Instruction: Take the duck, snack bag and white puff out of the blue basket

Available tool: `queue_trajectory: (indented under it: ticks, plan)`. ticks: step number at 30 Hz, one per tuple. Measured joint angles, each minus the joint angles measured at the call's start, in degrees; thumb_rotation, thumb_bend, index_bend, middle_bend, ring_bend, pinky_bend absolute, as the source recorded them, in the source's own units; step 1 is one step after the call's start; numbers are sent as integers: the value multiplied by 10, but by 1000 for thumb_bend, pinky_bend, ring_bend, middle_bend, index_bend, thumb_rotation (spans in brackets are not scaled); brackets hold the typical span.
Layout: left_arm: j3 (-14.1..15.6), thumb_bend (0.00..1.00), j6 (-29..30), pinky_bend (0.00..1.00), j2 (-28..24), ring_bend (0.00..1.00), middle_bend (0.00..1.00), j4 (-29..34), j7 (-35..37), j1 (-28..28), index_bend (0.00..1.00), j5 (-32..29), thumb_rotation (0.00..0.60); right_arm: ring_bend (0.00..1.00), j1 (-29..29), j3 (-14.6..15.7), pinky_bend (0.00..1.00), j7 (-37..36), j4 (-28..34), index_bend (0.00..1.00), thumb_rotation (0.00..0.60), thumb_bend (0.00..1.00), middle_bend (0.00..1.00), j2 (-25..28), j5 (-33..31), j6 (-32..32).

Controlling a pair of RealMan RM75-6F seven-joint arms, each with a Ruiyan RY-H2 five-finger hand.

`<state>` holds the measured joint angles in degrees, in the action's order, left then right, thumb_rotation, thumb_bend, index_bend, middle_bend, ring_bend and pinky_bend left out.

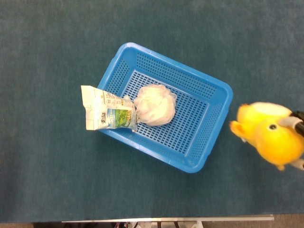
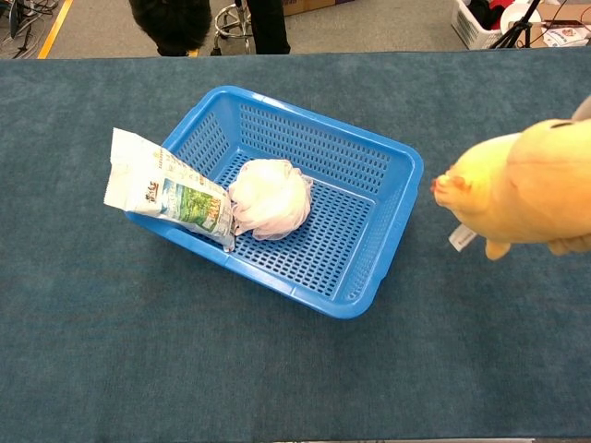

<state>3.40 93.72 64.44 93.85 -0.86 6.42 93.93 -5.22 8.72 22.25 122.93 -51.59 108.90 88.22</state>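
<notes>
Your right hand (image 1: 298, 124), barely in view, holds one duck (image 1: 270, 132) aloft right of the one blue basket (image 1: 213, 133), which has one white puff (image 1: 155, 104) inside and one snack bag (image 1: 107, 109) propped over its left rim.

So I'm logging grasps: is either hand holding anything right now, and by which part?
The right hand holds the duck by its head and back, clear of the blue basket. The left hand is out of view.
</notes>
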Motion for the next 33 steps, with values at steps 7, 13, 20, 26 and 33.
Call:
queue_trajectory:
  ticks: [7, 13, 20, 26, 33]
  plan:
    - [1, 312, -2, 426, 2, 232, 286, 5, -7, -3, 428, 3, 600, 391, 36, 41, 636, 7, 5, 423, 600, 0, 408, 28, -27, -29]
    - [2, 312, -5, 426, 3, 232, 286, 6, -10, -5, 425, 3, 600, 336, 46, 40, 636, -13, -8, 353, 600, 0, 324, 29, -47, -39]
    - [3, 312, -7, 426, 5, 232, 286, 4, -8, -4, 425, 0, 600, 279, 53, 31, 621, -6, -20, 308, 600, 0, 260, 21, -78, -47]
    - [4, 312, -8, 426, 6, 232, 286, 2, -6, -4, 425, -2, 600, 205, 55, 22, 570, 1, -21, 132, 600, 0, 136, 18, -113, -71]
    - [4, 312, -10, 426, 8, 232, 285, 1, -5, -6, 423, -1, 600, 126, 57, 10, 507, -28, -35, 0, 600, 0, 8, 13, -97, -52]
